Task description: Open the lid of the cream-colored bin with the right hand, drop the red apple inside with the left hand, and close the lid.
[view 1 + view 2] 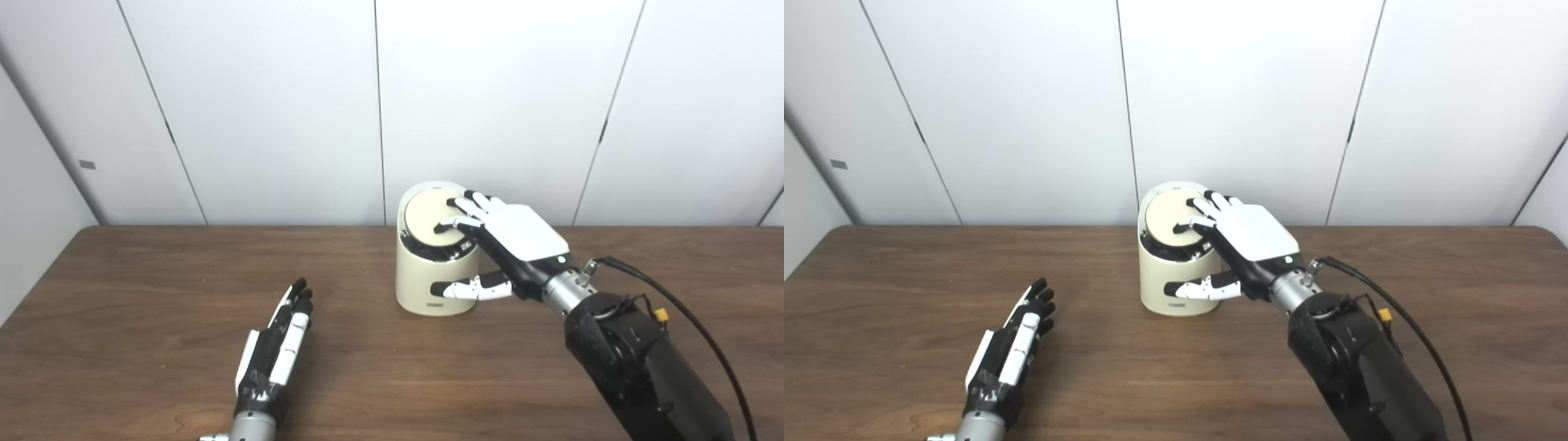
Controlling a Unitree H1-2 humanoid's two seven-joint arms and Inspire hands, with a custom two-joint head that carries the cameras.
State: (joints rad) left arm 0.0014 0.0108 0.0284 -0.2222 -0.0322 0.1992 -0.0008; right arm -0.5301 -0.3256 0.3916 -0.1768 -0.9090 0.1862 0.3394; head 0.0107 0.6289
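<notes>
Fingers (456, 215) of the right robot hand (508, 236) lie spread across the round lid (429, 222) of the cream-colored bin (435, 278), their dark tips touching its flat top, while the thumb (468, 288) reaches out along the bin's front wall lower down, so the bin sits directly under and in front of this palm. The hand grips nothing; it is open, pressed flat on the lid rather than closed around it. The lid looks seated in the bin's mouth, slightly tilted toward the camera, with a dark rim showing around its near edge; whether it is fully shut cannot be told. The bin stands upright on the brown wooden tabletop (153, 294), near the far edge by the white wall panels (263, 110). A black cable (686, 312) loops from the right wrist back along the forearm. The left robot hand (275, 343) is well apart, off to the left of the bin and nearer the camera, held above the tabletop with its fingers straight and close together, pointing away, open and holding nothing. No red apple is visible in either view.
</notes>
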